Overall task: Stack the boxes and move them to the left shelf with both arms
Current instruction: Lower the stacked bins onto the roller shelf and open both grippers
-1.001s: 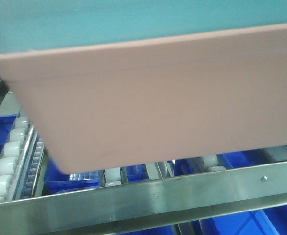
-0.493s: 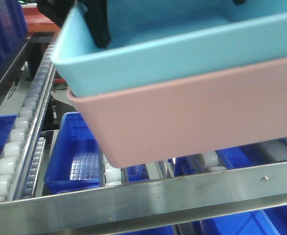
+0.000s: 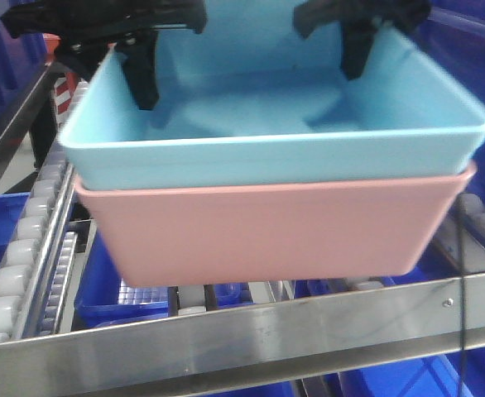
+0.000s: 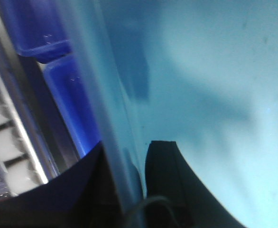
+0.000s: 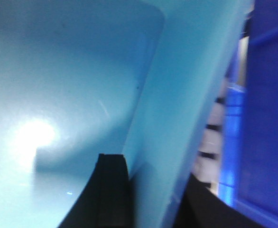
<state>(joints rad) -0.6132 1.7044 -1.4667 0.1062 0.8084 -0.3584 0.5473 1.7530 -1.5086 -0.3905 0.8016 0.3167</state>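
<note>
A: How many bins?
B: Two smooth plastic ones: blue bin [image 3: 309, 157] nested in pink bin [image 3: 267, 236], above the steel shelf [image 3: 251, 327]
A: Grippers?
B: Left gripper [image 3: 139, 70] and right gripper [image 3: 360, 45] each pinch a blue wall

The blue bin [image 3: 292, 153] is sitting nested in the pink bin [image 3: 267, 236] (both upright, open-topped, smooth-walled), the stack hanging level above the steel shelf's [image 3: 251, 331] front rail and white rollers.

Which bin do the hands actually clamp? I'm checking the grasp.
The sky-blue bin, nested on top; each hand pinches its side wall. The pink bin merely hangs beneath.
</note>
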